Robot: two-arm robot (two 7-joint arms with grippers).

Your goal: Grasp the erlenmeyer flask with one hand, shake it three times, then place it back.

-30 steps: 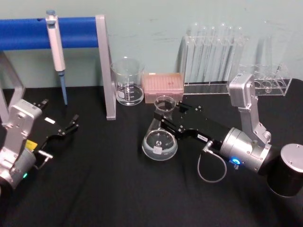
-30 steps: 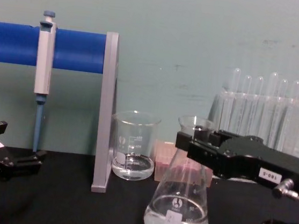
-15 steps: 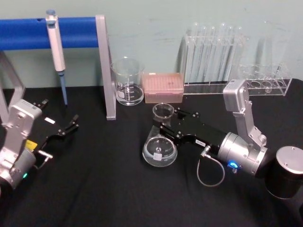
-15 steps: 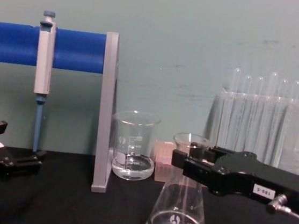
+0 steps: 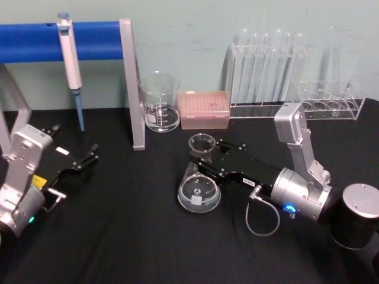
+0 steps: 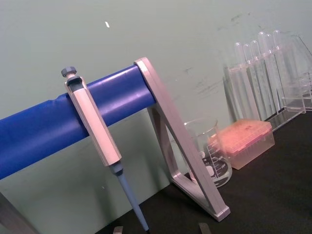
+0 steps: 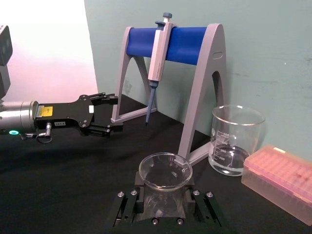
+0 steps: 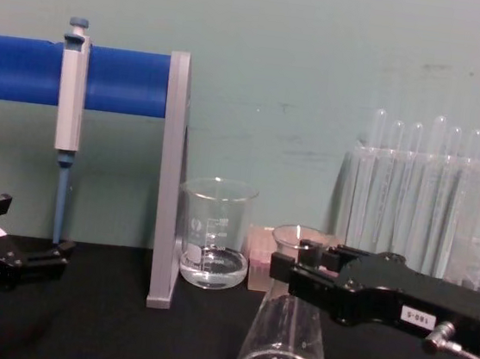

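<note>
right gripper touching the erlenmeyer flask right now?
Touching. Right wrist view: the right gripper has its jaws pressed against both sides of the neck of the erlenmeyer flask, no gap.

My right pincer [image 5: 200, 156] around the erlenmeyer flask [image 5: 199, 193] neck at mid worktop [image 5: 130, 231], beaker [image 5: 160, 103] and tip box [image 5: 204, 109] behind, test tubes [image 5: 266, 65] back right, my left pincer [image 5: 92, 153] far left

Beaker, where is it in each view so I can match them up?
Head view: beaker at the back, between the stand's grey leg and pink tip box.
Chest view: right of that leg, left of and beyond the erlenmeyer flask in the right hand.
Left wrist view: partly behind the leg.
Right wrist view: between leg and tip box.
Shared landmark: grey leg.
</note>
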